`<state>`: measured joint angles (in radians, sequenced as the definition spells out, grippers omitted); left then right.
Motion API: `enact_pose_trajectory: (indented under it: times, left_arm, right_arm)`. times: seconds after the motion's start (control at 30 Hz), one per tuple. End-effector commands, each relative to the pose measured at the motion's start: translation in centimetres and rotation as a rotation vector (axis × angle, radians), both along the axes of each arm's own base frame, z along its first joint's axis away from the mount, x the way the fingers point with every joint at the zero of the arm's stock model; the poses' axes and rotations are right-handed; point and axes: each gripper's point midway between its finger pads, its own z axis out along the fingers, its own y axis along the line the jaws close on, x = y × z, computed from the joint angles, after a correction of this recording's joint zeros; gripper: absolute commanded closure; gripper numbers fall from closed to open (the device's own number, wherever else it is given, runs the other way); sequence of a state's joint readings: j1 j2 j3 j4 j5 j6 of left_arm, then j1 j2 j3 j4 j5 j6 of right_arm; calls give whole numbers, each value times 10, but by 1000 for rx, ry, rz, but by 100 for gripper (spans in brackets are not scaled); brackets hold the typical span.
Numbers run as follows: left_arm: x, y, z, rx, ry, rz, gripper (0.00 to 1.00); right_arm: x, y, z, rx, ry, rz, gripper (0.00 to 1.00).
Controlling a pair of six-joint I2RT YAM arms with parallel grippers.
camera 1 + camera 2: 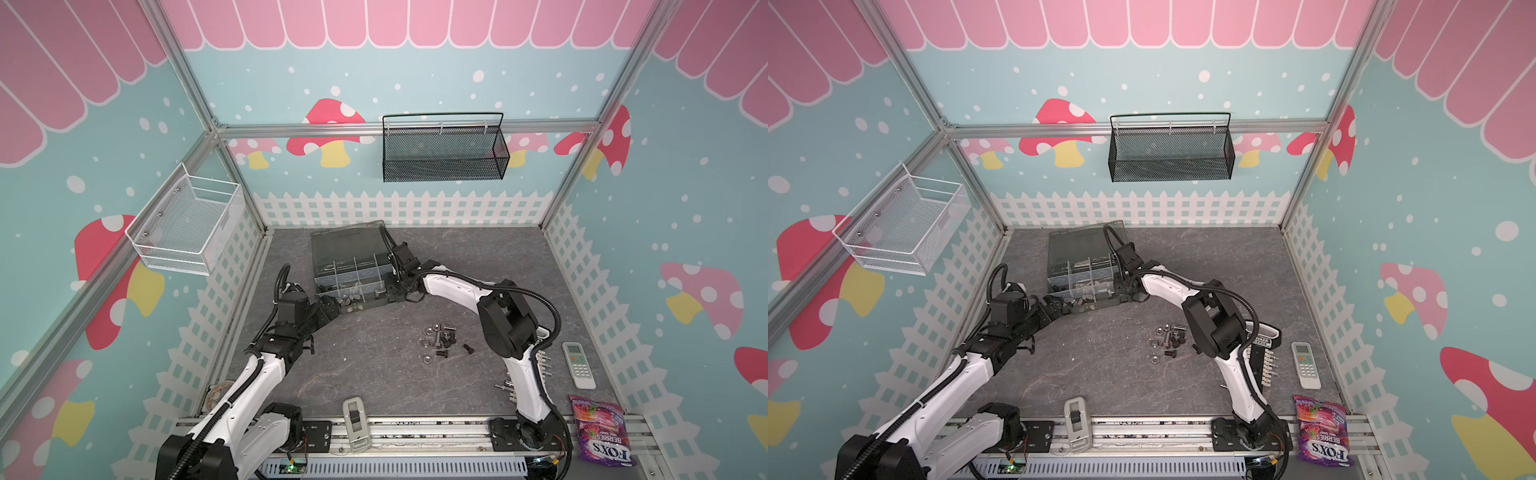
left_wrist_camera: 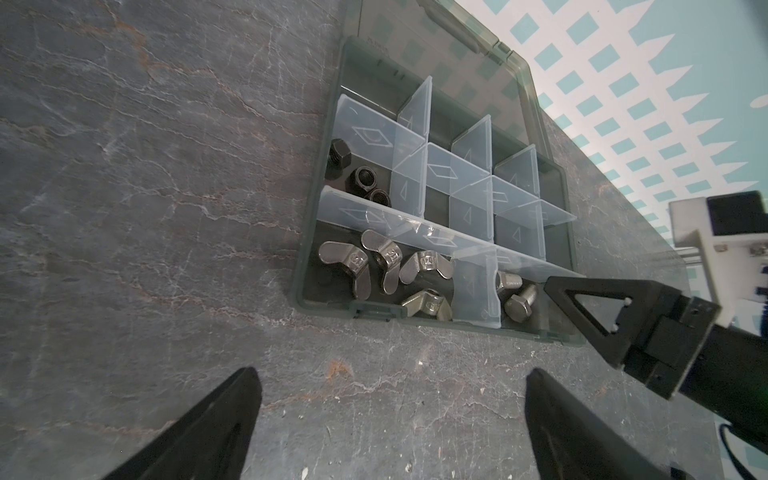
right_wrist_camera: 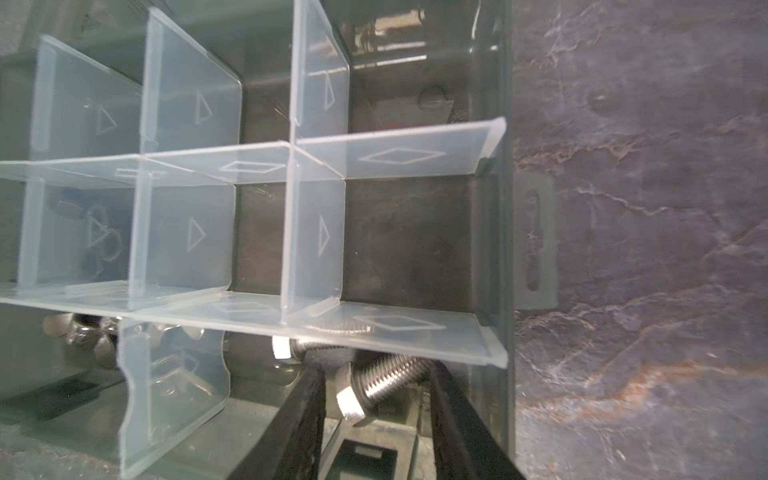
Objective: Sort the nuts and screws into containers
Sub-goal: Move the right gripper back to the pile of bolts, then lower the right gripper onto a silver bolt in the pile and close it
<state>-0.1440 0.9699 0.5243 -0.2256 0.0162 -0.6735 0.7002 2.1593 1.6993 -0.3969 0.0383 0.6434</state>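
The dark grey organizer box stands open at the back of the table, its containers split by pale dividers. Wing nuts lie in the front left compartment, black nuts in the one behind it. Two silver screws lie in the front right compartment. My right gripper reaches down into that compartment, open, with a silver screw lying loose between its fingers. My left gripper hangs wide open over bare table just before the box. A pile of screws and nuts lies mid-table.
A remote control and a candy bag lie at the right edge, with a white terminal strip behind the right arm. A grey device sits at the front rail. A black mesh basket and a white wire basket hang on the walls.
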Motion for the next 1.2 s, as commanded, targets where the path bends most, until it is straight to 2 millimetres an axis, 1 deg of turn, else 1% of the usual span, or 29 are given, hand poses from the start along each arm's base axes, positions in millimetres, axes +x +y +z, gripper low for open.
enact_pose_trajectory:
  times: [0.0,0.13,0.2,0.23,0.27,0.3,0.43,0.57,0.67,0.77,0.97,1.17]
  left_arm:
    - [3,3,14,-2,-26,7,0]
    - [3,3,16,0,-32,10,0]
    - [2,4,17,4,-33,11,0]
    - [2,4,18,5,-34,13,0]
    - [1,5,18,7,-35,12,0]
    - [2,5,19,8,-36,13,0]
    - [1,5,20,7,-36,12,0]
    - [1,4,21,-1,-39,7,0]
    - [3,3,21,-9,-40,6,0]
    - [3,1,20,-18,-39,4,0]
    - [3,0,21,-23,-36,0,0]
    - [4,1,21,-20,-34,5,0]
  right_arm:
    - [2,-2,47,28,-81,5,57]
    - [-8,-14,66,31,-110,1,57]
    - [-19,-26,71,24,-111,-10,57]
    - [-24,-32,67,14,-103,-18,57]
    - [-31,-41,74,14,-109,-29,57]
    - [-39,-50,74,1,-104,-38,57]
    - [-71,-91,61,-96,-54,-74,57]
    - [-107,-133,43,-195,15,-101,56]
    - [-126,-156,31,-246,64,-116,55]
    - [-140,-169,17,-279,109,-121,53]
    - [-153,-182,-10,-328,195,-118,49]
    - [-158,-187,-22,-365,229,-107,47]
